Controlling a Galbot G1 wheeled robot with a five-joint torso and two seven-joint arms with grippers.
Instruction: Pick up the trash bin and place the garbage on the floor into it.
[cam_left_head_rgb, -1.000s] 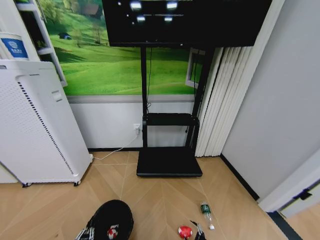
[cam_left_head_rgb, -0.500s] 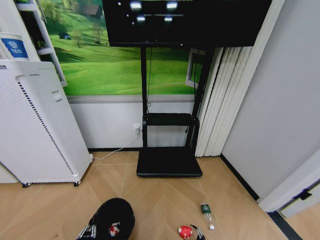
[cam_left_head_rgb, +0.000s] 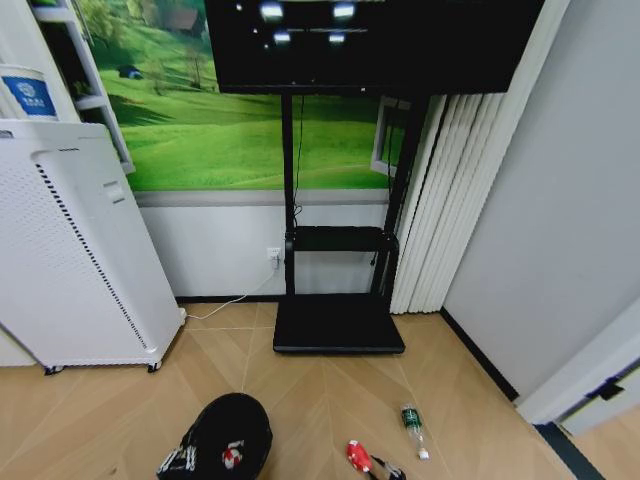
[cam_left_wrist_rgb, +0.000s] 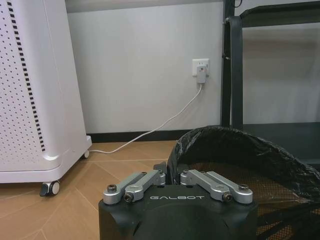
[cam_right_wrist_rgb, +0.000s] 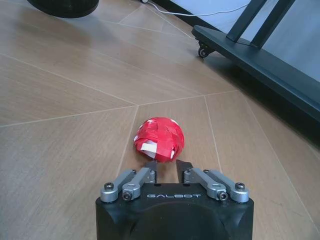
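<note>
Since the earlier head view, your red-and-white ball (cam_right_wrist_rgb: 159, 139) has shifted left and up a little, now at about 6 o'clock low in the head view, and the trash bin (cam_left_head_rgb: 222, 436) has crept slightly right and up. Your right gripper (cam_right_wrist_rgb: 167, 166) is closing at the ball's near edge: the ball sits just ahead of the fingertips and is not gripped yet, so the hold could be thin (a pinch on crumpled wrapping can slip).

Your left gripper (cam_left_wrist_rgb: 168, 176) has its jaws closed on the rim of the bin, whose black liner bulges just ahead of them; one red-and-white piece (cam_left_head_rgb: 233, 456) already lies inside. The clear bottle (cam_left_head_rgb: 413, 428) with the green label lies on the floor at about 5 o'clock, near the ball and well apart from the bin. The white appliance (cam_left_head_rgb: 70, 250) stands at 9 o'clock and the black TV-stand base (cam_left_head_rgb: 338, 324) at 6, just below the centre.

To do this step well, carry the ball gently toward 7 o'clock and bring it fully over the bin's mouth before you let go. Keep the bin level and steady. Avoid quick wrist turns, as the jaws don't yet hold the ball.
</note>
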